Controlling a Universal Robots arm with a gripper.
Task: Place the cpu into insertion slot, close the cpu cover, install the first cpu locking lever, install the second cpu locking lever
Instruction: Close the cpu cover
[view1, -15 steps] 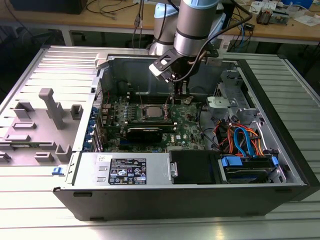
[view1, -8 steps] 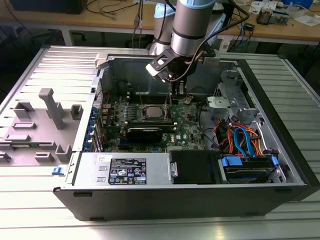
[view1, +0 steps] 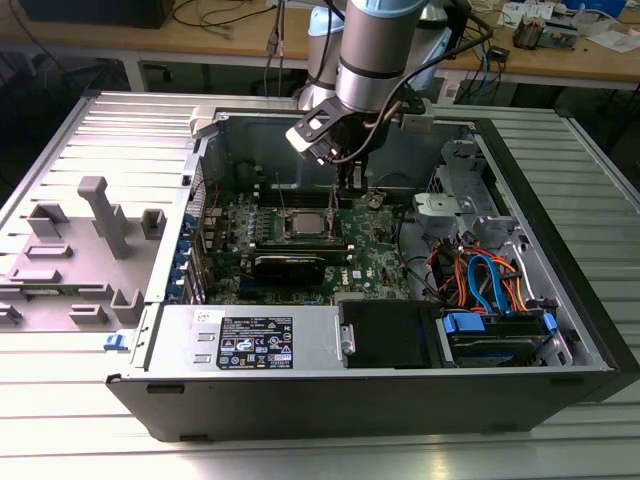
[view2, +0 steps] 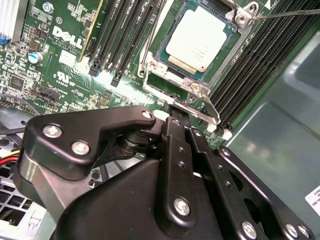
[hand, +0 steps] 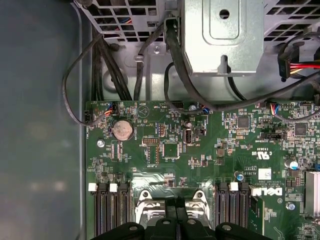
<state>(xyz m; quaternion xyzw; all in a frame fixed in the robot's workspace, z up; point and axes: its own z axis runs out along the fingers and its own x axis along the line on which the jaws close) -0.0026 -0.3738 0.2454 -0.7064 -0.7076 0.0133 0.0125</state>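
The cpu (view2: 200, 40) lay seated in the slot (view2: 172, 64), silver top up, with the cover (view2: 225, 50) standing open beside it so that the top lay uncovered. The pincer (hand: 176, 216) hung low over the board at the cover's near end. Its two fingers were clenched together, and I could not tell whether anything thin was caught between them.

The cpu looked light, stiff and fragile, to be taken only by its edges. Under the closed cover it would offer no hold. The cover appeared to be thin, stiff sheet metal, best pushed on the frame and never through the window. The levers were bare wire rods, probably springy and slippery. They looked easiest to hold near the free ends, where a bend gives purchase.

By count there was one cpu, one slot, one cover and one pincer. There were two levers: one (view2: 285, 13) ran out past the cover's far corner and the other (view2: 150, 45) ran along its side. Whether either was latched I could not tell. One case (view1: 400, 400) sat on the ribbed surface (view1: 300, 460).
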